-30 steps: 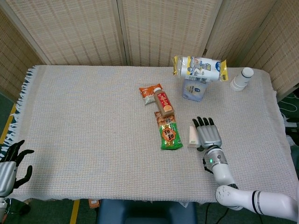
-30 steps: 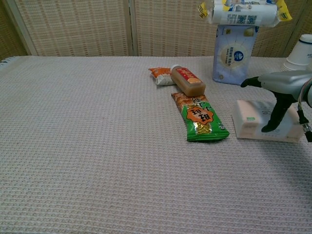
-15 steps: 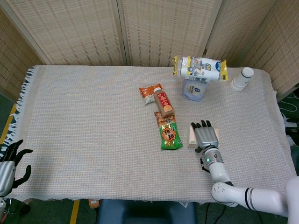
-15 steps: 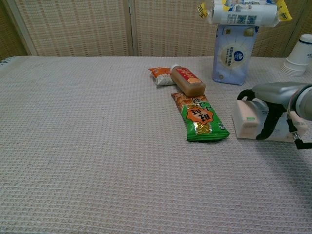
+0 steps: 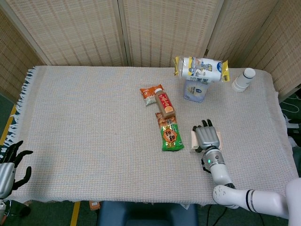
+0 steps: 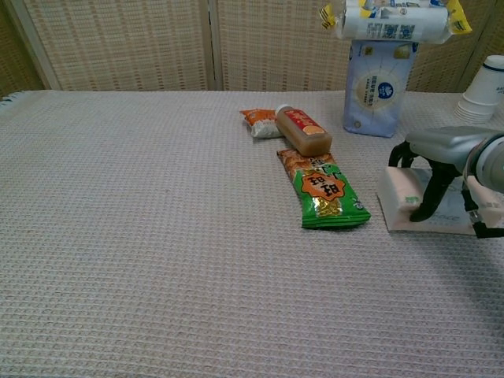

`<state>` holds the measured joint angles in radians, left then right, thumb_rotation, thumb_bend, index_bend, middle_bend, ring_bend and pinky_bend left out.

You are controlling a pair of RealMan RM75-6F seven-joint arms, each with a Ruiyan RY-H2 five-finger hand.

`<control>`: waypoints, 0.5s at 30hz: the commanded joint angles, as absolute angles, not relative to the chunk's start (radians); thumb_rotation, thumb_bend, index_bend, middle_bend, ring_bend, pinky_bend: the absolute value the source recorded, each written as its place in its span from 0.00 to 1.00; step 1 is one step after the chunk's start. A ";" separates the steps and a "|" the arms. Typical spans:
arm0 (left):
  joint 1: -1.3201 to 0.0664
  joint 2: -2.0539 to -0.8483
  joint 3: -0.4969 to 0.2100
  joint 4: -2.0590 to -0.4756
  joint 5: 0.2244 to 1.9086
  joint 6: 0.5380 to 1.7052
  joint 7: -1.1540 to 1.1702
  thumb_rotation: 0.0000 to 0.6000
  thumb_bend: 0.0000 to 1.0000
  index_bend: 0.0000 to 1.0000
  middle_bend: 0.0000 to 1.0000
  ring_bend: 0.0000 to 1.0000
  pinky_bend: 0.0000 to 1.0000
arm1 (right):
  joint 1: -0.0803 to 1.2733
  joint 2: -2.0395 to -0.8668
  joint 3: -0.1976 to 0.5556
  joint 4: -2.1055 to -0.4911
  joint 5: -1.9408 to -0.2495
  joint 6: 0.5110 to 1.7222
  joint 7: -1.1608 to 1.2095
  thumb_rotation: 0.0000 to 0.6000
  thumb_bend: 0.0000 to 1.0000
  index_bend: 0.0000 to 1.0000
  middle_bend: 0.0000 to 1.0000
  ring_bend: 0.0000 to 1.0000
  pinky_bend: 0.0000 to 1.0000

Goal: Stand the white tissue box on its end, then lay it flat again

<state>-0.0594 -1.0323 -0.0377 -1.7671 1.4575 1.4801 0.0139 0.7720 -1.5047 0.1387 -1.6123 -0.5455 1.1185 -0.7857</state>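
Note:
The white tissue box [image 6: 398, 189] lies on the right side of the table, just right of a green snack pack. My right hand [image 6: 446, 154] sits on top of it, fingers curled over its far side and thumb down its near side, gripping it. The box lies flat, with its near long edge on the cloth. From the head view only a strip of the box [image 5: 193, 138] shows beside the right hand [image 5: 207, 137]. My left hand [image 5: 9, 165] hangs off the table's near left corner, fingers spread, holding nothing.
The green snack pack [image 6: 323, 189], a brown bottle [image 6: 303, 131] and an orange packet [image 6: 259, 122] lie mid-table. Behind stands a blue tissue pack [image 6: 376, 79] with a yellow-ended package [image 6: 394, 21] on top. Stacked paper cups [image 6: 484, 88] are at the far right.
My right hand has come down over the box and closed its fingers round it. The box still lies flat. The left hand is unchanged.

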 commanded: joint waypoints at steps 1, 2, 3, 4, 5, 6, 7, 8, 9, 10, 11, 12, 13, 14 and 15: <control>-0.059 -1.032 -0.038 -1.766 1.458 1.481 0.013 1.00 0.49 0.27 0.00 0.00 0.29 | 0.758 -1.506 0.142 -1.605 -0.606 1.130 -0.734 1.00 0.00 0.52 0.41 0.25 0.00; -0.059 -1.032 -0.038 -1.766 1.457 1.480 0.013 1.00 0.49 0.27 0.00 0.00 0.29 | 0.751 -1.504 0.144 -1.606 -0.633 1.133 -0.710 1.00 0.00 0.52 0.42 0.25 0.00; -0.059 -1.031 -0.038 -1.767 1.456 1.479 0.012 1.00 0.49 0.27 0.00 0.00 0.29 | 0.742 -1.501 0.148 -1.609 -0.667 1.136 -0.677 1.00 0.00 0.52 0.42 0.26 0.00; -0.060 -1.031 -0.038 -1.767 1.456 1.479 0.012 1.00 0.49 0.27 0.00 0.00 0.29 | 0.732 -1.497 0.150 -1.609 -0.706 1.136 -0.637 1.00 0.00 0.52 0.43 0.26 0.00; -0.059 -1.030 -0.038 -1.767 1.456 1.479 0.011 1.00 0.49 0.27 0.00 0.00 0.29 | 0.711 -1.490 0.163 -1.614 -0.772 1.135 -0.548 1.00 0.00 0.52 0.43 0.26 0.00; -0.059 -1.030 -0.038 -1.767 1.456 1.480 0.010 1.00 0.49 0.27 0.00 0.00 0.29 | 0.692 -1.481 0.172 -1.622 -0.823 1.127 -0.462 1.00 0.00 0.52 0.43 0.27 0.00; -0.059 -1.030 -0.039 -1.767 1.457 1.481 0.009 1.00 0.49 0.27 0.00 0.00 0.29 | 0.664 -1.466 0.188 -1.633 -0.897 1.107 -0.318 1.00 0.00 0.52 0.44 0.27 0.00; -0.058 -1.030 -0.039 -1.767 1.458 1.482 0.008 1.00 0.49 0.27 0.00 0.00 0.29 | 0.640 -1.454 0.200 -1.636 -0.958 1.093 -0.193 1.00 0.00 0.52 0.44 0.28 0.00; -0.058 -1.029 -0.039 -1.767 1.459 1.482 0.007 1.00 0.49 0.27 0.00 0.00 0.29 | 0.616 -1.442 0.210 -1.633 -1.022 1.079 -0.059 1.00 0.00 0.52 0.45 0.28 0.00; -0.058 -1.030 -0.038 -1.766 1.459 1.482 0.007 1.00 0.49 0.27 0.00 0.00 0.29 | 0.592 -1.429 0.214 -1.626 -1.093 1.068 0.083 1.00 0.00 0.52 0.45 0.29 0.00; -0.059 -1.030 -0.038 -1.766 1.459 1.481 0.007 1.00 0.49 0.27 0.00 0.00 0.29 | 0.577 -1.420 0.212 -1.618 -1.143 1.062 0.180 1.00 0.00 0.52 0.46 0.30 0.00; -0.059 -1.030 -0.038 -1.766 1.459 1.481 0.008 1.00 0.49 0.27 0.00 0.00 0.29 | 0.572 -1.416 0.209 -1.609 -1.169 1.060 0.217 1.00 0.00 0.52 0.47 0.30 0.00; -0.059 -1.030 -0.038 -1.766 1.459 1.481 0.008 1.00 0.49 0.27 0.00 0.00 0.29 | 0.566 -1.413 0.207 -1.602 -1.193 1.060 0.261 1.00 0.00 0.52 0.48 0.32 0.00; -0.059 -1.030 -0.038 -1.766 1.459 1.480 0.008 1.00 0.49 0.27 0.00 0.00 0.29 | 0.553 -1.409 0.203 -1.585 -1.241 1.065 0.351 1.00 0.00 0.52 0.49 0.33 0.00; -0.059 -1.030 -0.038 -1.767 1.460 1.480 0.009 1.00 0.49 0.27 0.00 0.00 0.29 | 0.535 -1.408 0.196 -1.550 -1.309 1.084 0.488 1.00 0.00 0.52 0.50 0.34 0.00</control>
